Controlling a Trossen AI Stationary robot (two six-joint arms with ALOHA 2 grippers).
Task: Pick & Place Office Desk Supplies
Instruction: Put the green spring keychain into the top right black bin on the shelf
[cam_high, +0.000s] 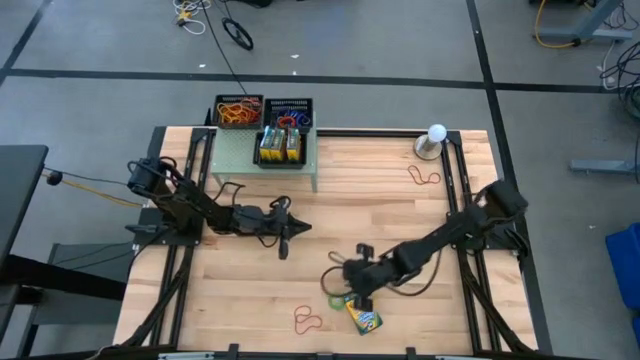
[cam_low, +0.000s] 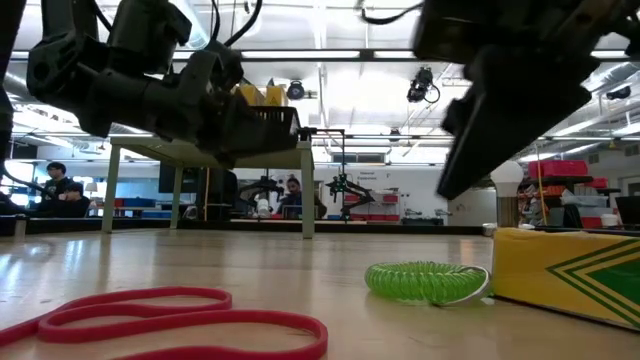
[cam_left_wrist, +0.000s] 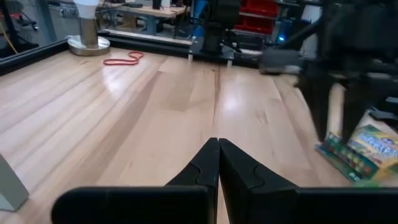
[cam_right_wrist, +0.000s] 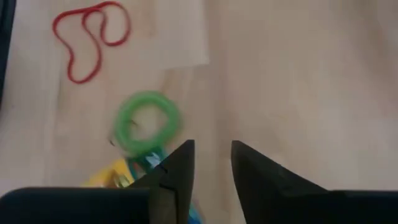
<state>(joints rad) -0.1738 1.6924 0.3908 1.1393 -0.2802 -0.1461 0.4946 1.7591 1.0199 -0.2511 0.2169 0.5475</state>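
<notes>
Crayon box (cam_high: 362, 317) at surface six o'clock: light, stiff cardboard, best pinched across narrow sides; right end effector (cam_high: 357, 291) released above it, left end effector (cam_high: 289, 232) clenched empty

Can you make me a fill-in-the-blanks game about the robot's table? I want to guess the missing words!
1. The curly ring lying beside the crayon box is coloured ____.
2. The white ball sits on a stand at the table's far ____ corner.
3. The left hand has its two fingers pressed ____.
4. The right hand has a gap between its fingers, and they hold ____.

Missing words: green; right; together; nothing
</notes>
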